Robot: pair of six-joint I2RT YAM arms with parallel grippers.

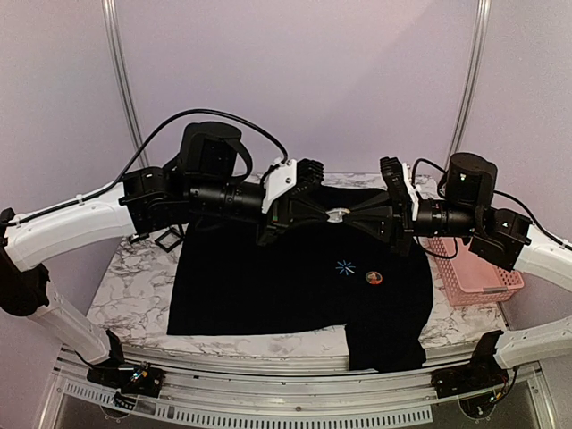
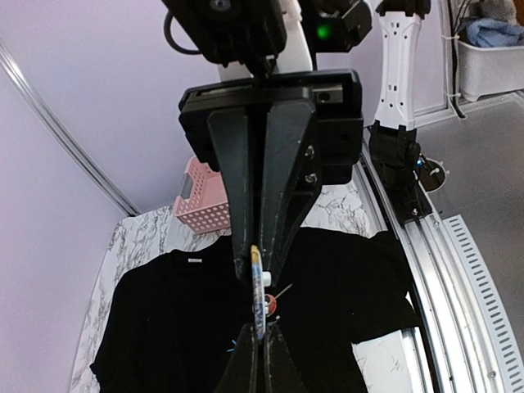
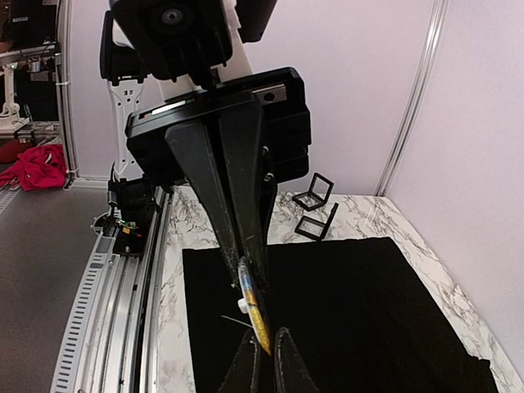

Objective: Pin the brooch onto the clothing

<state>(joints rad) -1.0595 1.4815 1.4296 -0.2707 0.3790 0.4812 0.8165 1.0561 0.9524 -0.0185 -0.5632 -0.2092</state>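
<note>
While suspended over black T-shirt (image 1: pixel 268 286), brooch (image 2: pixel 258 286) sits edge-on, clamped by left gripper (image 1: pixel 318 214); right gripper (image 1: pixel 357 215) apparently closed on its other end, tip to tip. Position: 12 o'clock from starburst mark (image 1: pixel 345 266). Shirt flat on marble table (image 1: pixel 143 286), sleeve overhanging at 5 o'clock.

Marble table (image 1: pixel 134 299) bearing black T-shirt (image 1: pixel 268 290), pink basket (image 1: pixel 481 275), small black frames (image 1: pixel 169 239).

No words, numbers or brand names can be read anywhere. There is a small light-blue starburst (image 1: pixel 345 266) on the black shirt (image 1: pixel 268 286). The round badge (image 1: pixel 374 278) beside it is too small to read.
</note>
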